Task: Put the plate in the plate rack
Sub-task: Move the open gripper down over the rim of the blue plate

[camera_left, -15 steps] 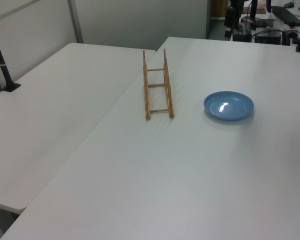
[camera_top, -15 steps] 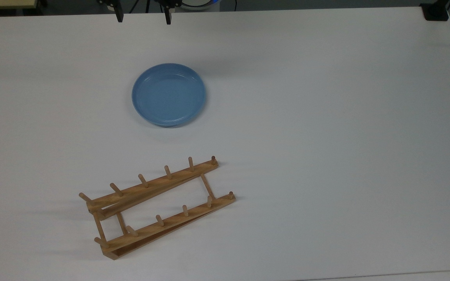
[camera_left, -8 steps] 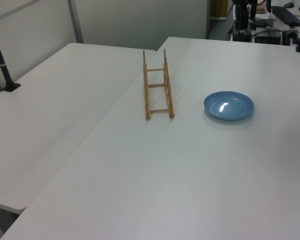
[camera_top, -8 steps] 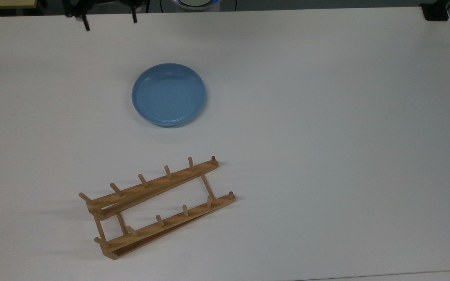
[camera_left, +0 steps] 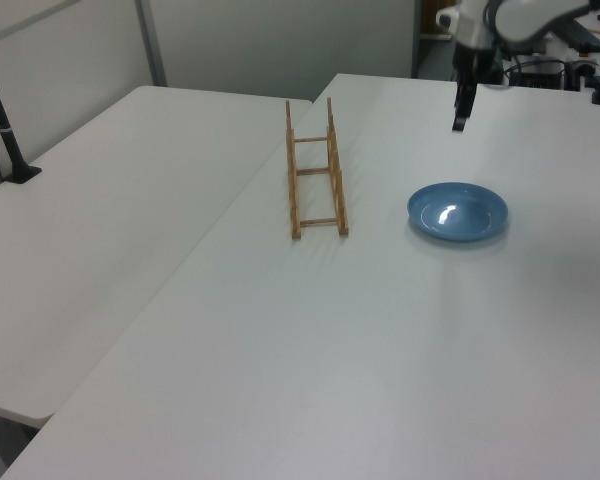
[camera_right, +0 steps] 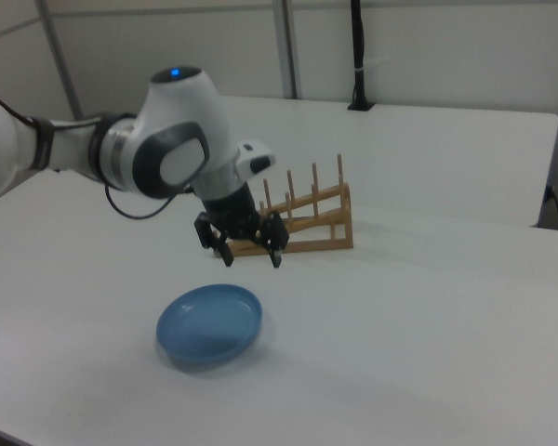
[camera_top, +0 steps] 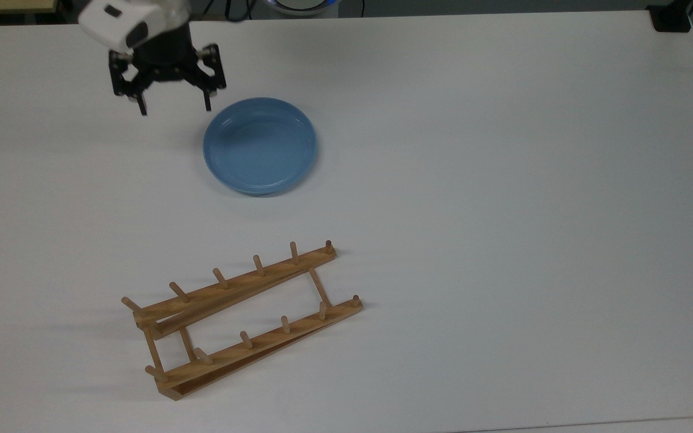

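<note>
While the two black fingers (camera_top: 207,102) hang spread well apart with nothing between them, the gripper (camera_top: 174,108) sits above the white table (camera_top: 503,180), just off the plate's rim at about ten o'clock in the top view. In the right view the gripper (camera_right: 245,254) points down over the far edge of the plate (camera_right: 210,324) without touching it, and the rounded white arm (camera_right: 172,135) with its dark joint bands reaches in from the right view's left. In the left view the fingers line up into one dark strip (camera_left: 461,108), so their spread cannot be read there, and the arm is cut off by the upper edge.

The plate (camera_top: 260,146) is round, shallow and glossy light blue, with a raised rim; it lies flat on the table, well apart from the plate rack, which is at about six o'clock from it in the top view. In the left view the plate (camera_left: 458,211) carries a bright glare spot.

The plate rack (camera_top: 244,316) is light-brown wood: two long rails joined by thin crossbars, each with short upright pegs, lying askew. In the left view it (camera_left: 315,178) appears end-on and narrow; in the right view the rack (camera_right: 302,220) stands partly hidden behind the gripper.
</note>
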